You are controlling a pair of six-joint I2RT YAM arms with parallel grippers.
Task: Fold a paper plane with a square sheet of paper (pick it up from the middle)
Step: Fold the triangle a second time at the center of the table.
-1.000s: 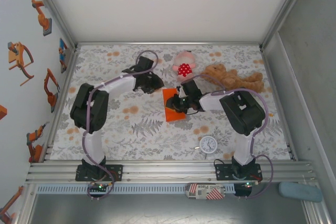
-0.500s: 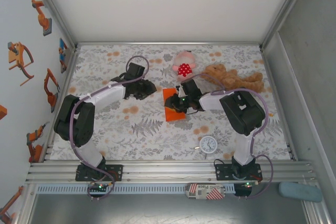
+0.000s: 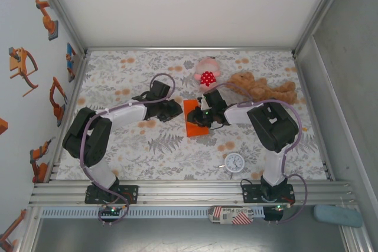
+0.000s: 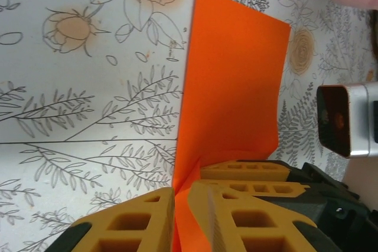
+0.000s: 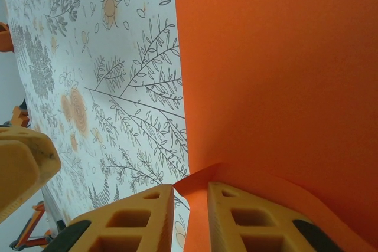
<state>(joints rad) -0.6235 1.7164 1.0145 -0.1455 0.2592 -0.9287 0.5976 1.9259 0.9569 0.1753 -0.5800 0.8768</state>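
From overhead I see the square sheet of paper point(image 3: 195, 128) lying on the flowered table cover point(image 3: 130, 146) around the middle of the workspace. It shows as a narrow bright orange shape, just near of the pink spotted plush toy point(image 3: 207, 75) and left of the brown teddy bear point(image 3: 263, 88). The left gripper point(image 3: 175, 110) sits at the paper's left edge and the right gripper point(image 3: 202, 117) is over its middle, the two close beside each other. On my left wrist camera the yellow fingers point(image 4: 124, 222) are part open above the paper's edge, which shows through the gap between them. On my right wrist camera the fingers point(image 5: 248, 216) are likewise part open at the paper, with a small raised fold between them. A small white clock point(image 3: 234, 162) lies near and right of the sheet, well apart from it
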